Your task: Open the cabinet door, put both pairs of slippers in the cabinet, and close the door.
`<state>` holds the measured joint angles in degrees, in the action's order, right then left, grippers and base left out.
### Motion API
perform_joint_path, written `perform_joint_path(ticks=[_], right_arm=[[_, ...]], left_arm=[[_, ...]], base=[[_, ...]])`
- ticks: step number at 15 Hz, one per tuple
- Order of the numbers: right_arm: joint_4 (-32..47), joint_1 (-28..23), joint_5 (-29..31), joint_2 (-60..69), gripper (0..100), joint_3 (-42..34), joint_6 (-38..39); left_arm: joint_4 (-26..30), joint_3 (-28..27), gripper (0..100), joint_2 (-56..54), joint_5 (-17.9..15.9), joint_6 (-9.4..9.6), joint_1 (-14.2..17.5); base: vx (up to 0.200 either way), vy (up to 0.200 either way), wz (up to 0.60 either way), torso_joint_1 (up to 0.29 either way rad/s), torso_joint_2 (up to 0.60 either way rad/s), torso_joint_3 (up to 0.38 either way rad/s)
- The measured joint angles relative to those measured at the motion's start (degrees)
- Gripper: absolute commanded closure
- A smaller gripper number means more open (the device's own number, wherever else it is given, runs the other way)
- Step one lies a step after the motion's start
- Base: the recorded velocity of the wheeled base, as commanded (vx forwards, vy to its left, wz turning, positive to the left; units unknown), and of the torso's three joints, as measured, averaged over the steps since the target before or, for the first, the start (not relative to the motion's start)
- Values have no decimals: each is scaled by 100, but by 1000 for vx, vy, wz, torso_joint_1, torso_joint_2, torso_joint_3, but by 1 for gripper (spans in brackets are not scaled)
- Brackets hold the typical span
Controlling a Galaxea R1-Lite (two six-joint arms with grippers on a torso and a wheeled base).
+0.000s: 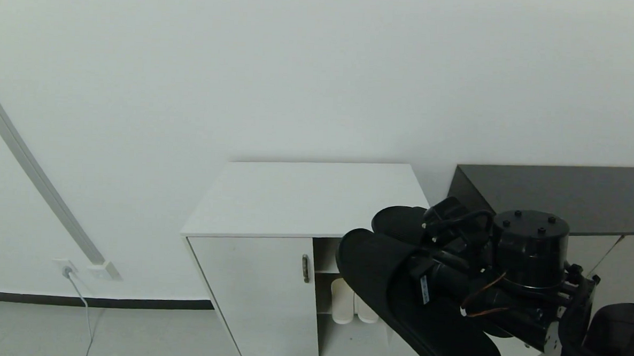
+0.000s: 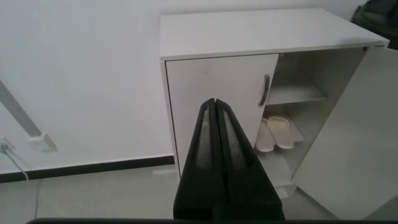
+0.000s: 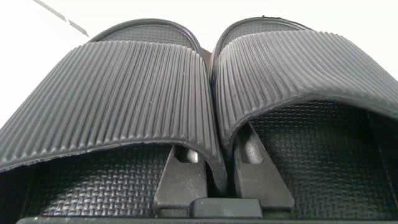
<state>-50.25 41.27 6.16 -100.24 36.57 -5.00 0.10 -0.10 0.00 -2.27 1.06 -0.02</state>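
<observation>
A white cabinet stands against the wall. Its left door is closed and its right door stands swung open. A pair of white slippers lies on a lower shelf inside. My right gripper is shut on a pair of black slippers. Its fingers reach under the ribbed straps and pinch the two slippers side by side. The pair hangs in front of the cabinet's open right half. My left gripper is shut and empty, pointing at the closed door from a distance.
A dark-topped counter adjoins the cabinet on the right. A wall socket with a cable and a slanted conduit are on the wall to the left. Bare floor lies before the cabinet.
</observation>
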Motion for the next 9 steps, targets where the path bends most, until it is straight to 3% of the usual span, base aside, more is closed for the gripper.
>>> perform_joint_path(ticks=[3,9], right_arm=[[0,18,-2,-2,100,-16,2],[2,22,0,-2,100,-27,2]], left_arm=[[0,0,100,0,0,-2,-5],[0,0,100,0,0,-5,0]], base=[[0,0,0,0,0,0],[0,0,0,-147,315,172]])
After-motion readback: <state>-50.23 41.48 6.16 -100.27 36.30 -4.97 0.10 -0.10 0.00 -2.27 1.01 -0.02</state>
